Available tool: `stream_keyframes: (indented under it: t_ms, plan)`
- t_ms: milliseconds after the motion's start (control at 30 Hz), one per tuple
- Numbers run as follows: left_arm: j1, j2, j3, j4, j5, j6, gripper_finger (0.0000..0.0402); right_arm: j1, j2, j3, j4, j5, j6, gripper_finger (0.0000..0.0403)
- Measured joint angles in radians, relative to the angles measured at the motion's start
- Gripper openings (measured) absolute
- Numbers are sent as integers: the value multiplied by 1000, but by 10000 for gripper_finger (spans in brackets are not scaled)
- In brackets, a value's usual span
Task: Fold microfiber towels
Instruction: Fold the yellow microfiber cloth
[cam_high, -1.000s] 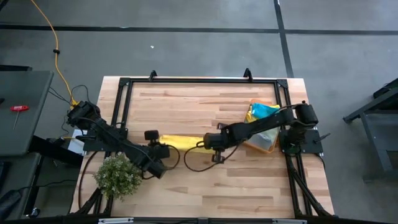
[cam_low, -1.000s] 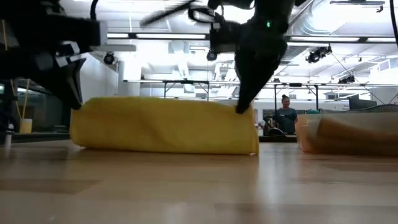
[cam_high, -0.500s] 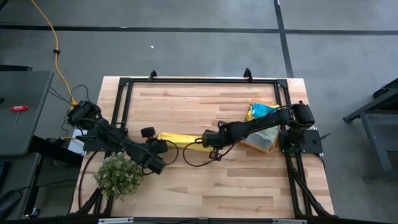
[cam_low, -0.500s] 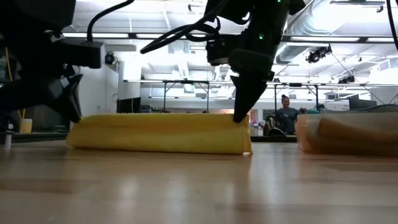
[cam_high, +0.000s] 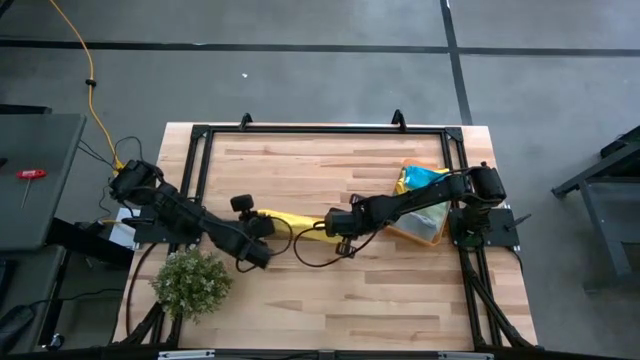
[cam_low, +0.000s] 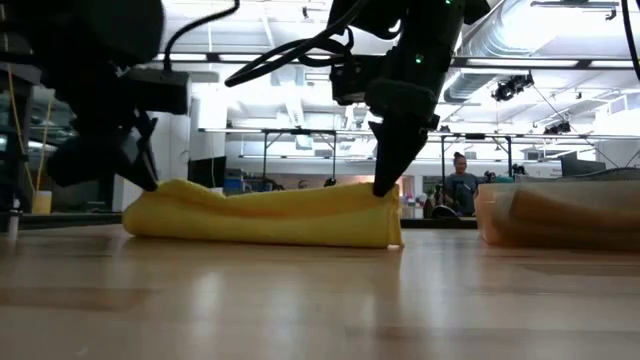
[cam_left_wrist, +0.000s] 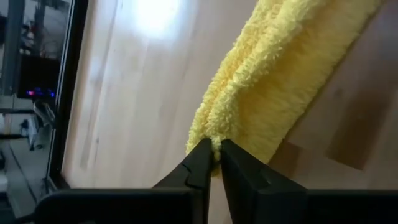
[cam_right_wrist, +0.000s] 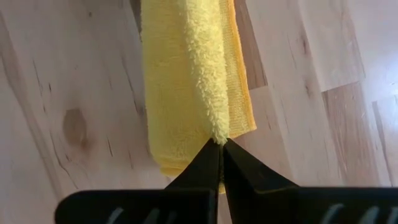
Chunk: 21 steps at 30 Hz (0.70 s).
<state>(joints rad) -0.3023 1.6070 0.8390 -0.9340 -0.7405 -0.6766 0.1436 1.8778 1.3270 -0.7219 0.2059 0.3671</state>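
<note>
The left gripper (cam_left_wrist: 214, 163) is pinching one end of a yellow towel (cam_high: 290, 222), its two dark fingers (cam_left_wrist: 198, 167) almost together with a tuft of the fluffy edge caught between the tips. The right gripper (cam_right_wrist: 222, 155) pinches the opposite end the same way, its fingers (cam_right_wrist: 208, 163) pressed closed on the top fold of the cloth. The towel lies between the two grippers as a long, narrow folded strip, its long axis running from one gripper to the other across the middle of the wooden table (cam_high: 330, 290). In the low view the towel (cam_low: 270, 212) rests flat on the table; it sags a little toward the left gripper (cam_low: 148, 180) and stands slightly taller where the right gripper (cam_low: 385, 185) comes down onto it. Seen from above, the left arm reaches low and slanted from its own edge of the table toward the centre, with the left gripper (cam_high: 252, 226) at the strip's end. The right arm stretches long and nearly level from its base at the opposite edge, with the right gripper (cam_high: 330, 226) at the other end. Behind the right arm, near its base, an orange bin (cam_high: 422, 205) holds more towels, a teal one on top. A small green plant (cam_high: 190, 283) sits just beside the left arm.
</note>
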Motion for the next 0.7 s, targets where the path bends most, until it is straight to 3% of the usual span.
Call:
stream_keyframes:
  t_ms: [300,500,700]
  plan:
    - [94,0,0,14,24,94,57,0,0,0,0,43,45,16]
    - [128,0,0,49,21,177,101,0,0,0,0,100,70,100]
    - [145,-10,0,24,-1,230,147,0,0,0,-4,198,-13,184]
